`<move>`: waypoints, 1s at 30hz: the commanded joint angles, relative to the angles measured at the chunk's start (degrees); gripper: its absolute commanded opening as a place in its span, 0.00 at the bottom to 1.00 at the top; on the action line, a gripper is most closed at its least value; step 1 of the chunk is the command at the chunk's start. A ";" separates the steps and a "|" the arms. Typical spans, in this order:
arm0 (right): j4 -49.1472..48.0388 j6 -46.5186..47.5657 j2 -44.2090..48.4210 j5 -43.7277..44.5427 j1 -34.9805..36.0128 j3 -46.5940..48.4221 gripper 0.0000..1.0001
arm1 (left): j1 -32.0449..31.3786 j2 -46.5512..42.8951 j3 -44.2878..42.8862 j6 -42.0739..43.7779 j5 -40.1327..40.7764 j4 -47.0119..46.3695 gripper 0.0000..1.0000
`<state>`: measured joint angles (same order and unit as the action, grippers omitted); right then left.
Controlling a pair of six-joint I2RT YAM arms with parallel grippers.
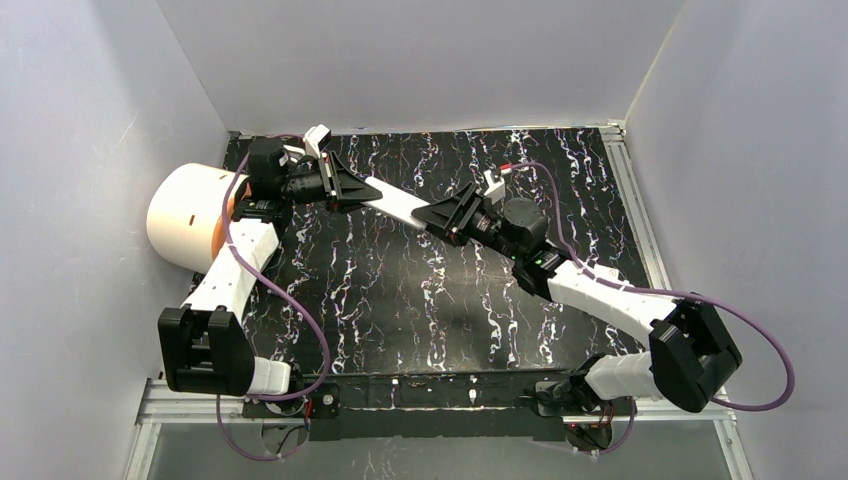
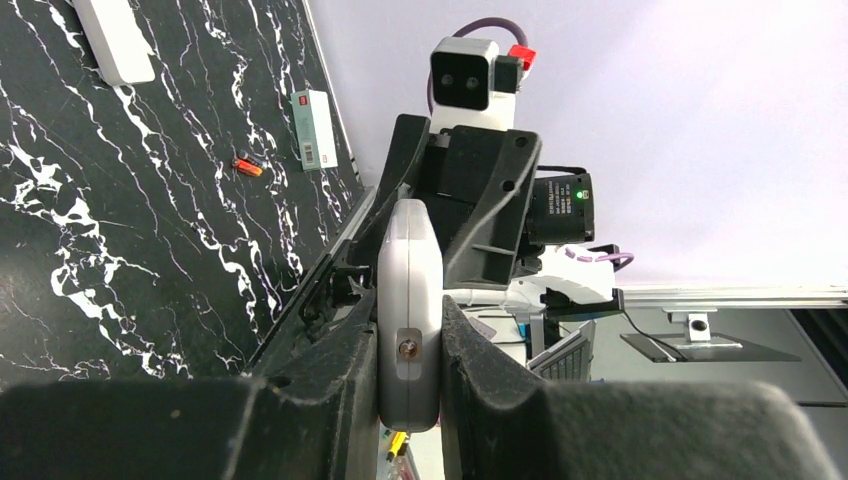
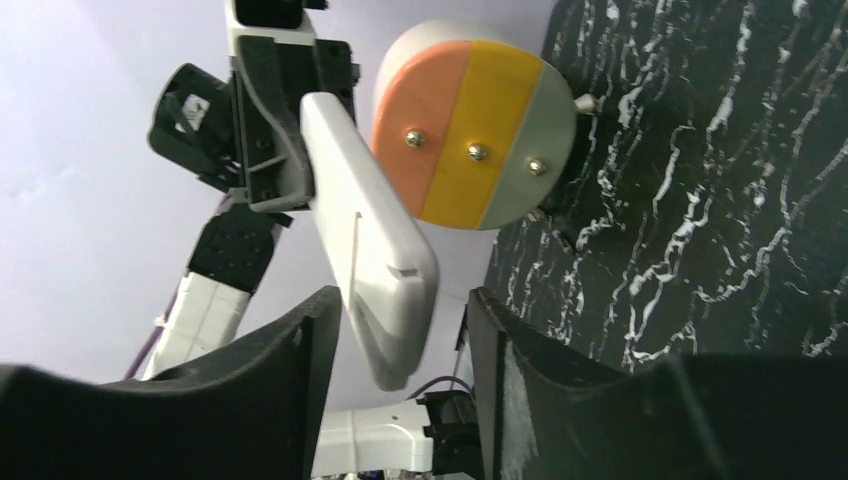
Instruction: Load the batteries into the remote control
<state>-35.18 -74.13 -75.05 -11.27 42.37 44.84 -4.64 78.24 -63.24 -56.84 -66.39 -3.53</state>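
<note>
Remote control [image 1: 395, 203] is hanging mid-frame, left gripper [image 2: 410, 322] clamping one end, right gripper [image 3: 402, 305] gaping around the other; one tiny battery [image 2: 247, 165] is lying blurred upper left.

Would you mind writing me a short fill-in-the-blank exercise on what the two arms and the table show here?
1. The left tool is shut on a ____ remote.
2. Only the right tool is ____, its fingers straddling the remote's other end.
3. An orange-red battery lies on the ____ marbled table.
4. The drum's round face is orange, ____ and grey.
Missing words: white; open; black; yellow.
</note>
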 commanded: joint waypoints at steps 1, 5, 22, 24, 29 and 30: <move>4.89 1.36 2.88 1.29 -0.11 0.28 0.55 | -0.17 -1.11 -1.49 0.82 -0.03 0.10 0.00; -4.13 0.74 3.82 1.60 -0.22 -4.00 0.40 | -0.10 -0.72 -1.96 0.39 -0.17 0.06 0.00; 5.50 2.17 4.15 3.45 -0.22 -0.84 0.30 | -0.10 -1.02 -1.88 2.45 -2.71 0.68 0.00; 5.49 1.79 3.82 3.11 -0.26 -0.35 0.23 | -0.10 -1.15 -1.80 3.15 -2.43 1.30 0.00; 13.60 2.76 4.12 2.82 -0.21 3.10 0.13 | -0.11 -1.66 -3.46 10.64 1.58 10.51 0.00; 14.66 3.06 4.31 2.87 -0.26 3.48 0.12 | -0.10 -1.68 -3.81 12.16 2.63 12.30 0.00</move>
<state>-27.14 -73.28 -71.57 -9.45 42.39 43.59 -4.67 78.43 -63.79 -51.37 -65.17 0.62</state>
